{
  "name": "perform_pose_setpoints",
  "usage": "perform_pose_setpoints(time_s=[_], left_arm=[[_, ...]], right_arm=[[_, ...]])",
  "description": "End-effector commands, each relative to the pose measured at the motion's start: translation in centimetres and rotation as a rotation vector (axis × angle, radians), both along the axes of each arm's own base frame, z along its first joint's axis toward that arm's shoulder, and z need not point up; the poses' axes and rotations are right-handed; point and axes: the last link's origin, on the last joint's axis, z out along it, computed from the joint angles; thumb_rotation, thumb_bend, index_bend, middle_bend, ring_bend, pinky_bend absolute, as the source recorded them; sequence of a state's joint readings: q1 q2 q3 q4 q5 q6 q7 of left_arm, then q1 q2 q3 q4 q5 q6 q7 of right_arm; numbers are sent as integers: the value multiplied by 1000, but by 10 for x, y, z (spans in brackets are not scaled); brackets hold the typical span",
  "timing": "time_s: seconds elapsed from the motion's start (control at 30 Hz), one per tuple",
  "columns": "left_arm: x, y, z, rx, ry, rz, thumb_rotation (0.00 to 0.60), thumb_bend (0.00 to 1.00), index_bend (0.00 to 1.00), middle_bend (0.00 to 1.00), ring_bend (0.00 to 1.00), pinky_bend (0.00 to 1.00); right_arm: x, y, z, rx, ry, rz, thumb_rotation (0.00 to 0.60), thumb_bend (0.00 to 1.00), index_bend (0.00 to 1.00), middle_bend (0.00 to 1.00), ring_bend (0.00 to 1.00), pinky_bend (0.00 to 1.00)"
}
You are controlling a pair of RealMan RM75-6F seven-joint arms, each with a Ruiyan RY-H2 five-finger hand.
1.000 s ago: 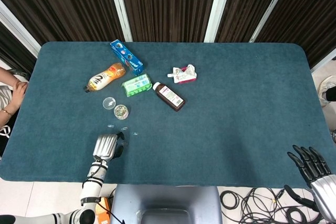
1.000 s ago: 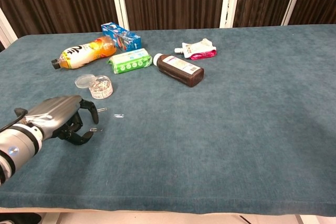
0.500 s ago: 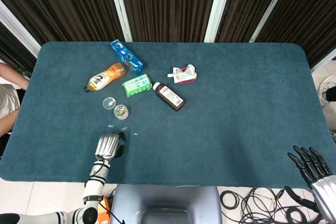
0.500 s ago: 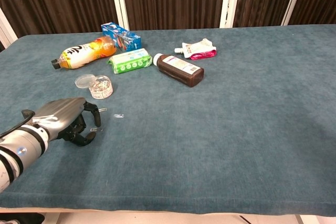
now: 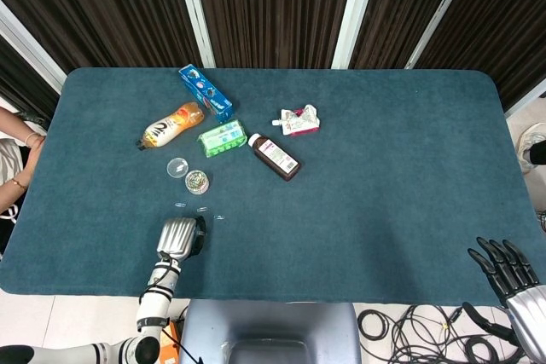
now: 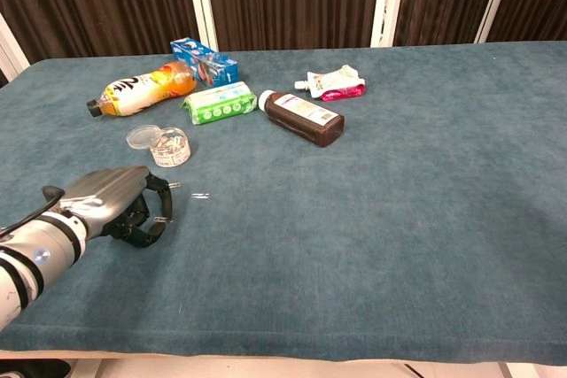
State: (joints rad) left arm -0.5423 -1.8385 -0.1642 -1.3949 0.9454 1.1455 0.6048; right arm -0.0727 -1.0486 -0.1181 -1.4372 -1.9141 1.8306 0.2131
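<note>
Left hand (image 6: 120, 204) sits palm-down, fingers curled over a paper clip (image 6: 160, 219) on the table (image 6: 399, 219); can't tell if it's pinched yet. I'd roll the fingertips under before lifting. Another clip (image 6: 200, 195) lies nearby. Right hand (image 5: 510, 274) hangs spread, holding nothing, off the table edge.

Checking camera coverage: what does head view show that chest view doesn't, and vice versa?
Head only: the right hand, fingers spread, off the table's near right corner; cables on the floor; a person's arm at the left edge.

Chest only: the left hand's fingers curled down at a paper clip on the cloth; I cannot tell if they pinch it.

Both: left hand, table, another clip, the round clip tub and lid, orange bottle, blue box, green pack, brown bottle, pouch.
</note>
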Motion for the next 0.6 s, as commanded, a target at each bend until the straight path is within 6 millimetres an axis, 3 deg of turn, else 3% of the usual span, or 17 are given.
perform_pose_setpoints(time_s=[0.03,0.6], left_arm=[[0,0,0,-2,1,0,600,364,609,1000,1000,1000],[1,0,4,12,13,-4,600,365,730,1000,1000,1000]], right_arm=[[0,0,0,0,1,0,600,178,0,0,0,0],[0,0,-1,0,2,1,600,179,0,0,0,0]])
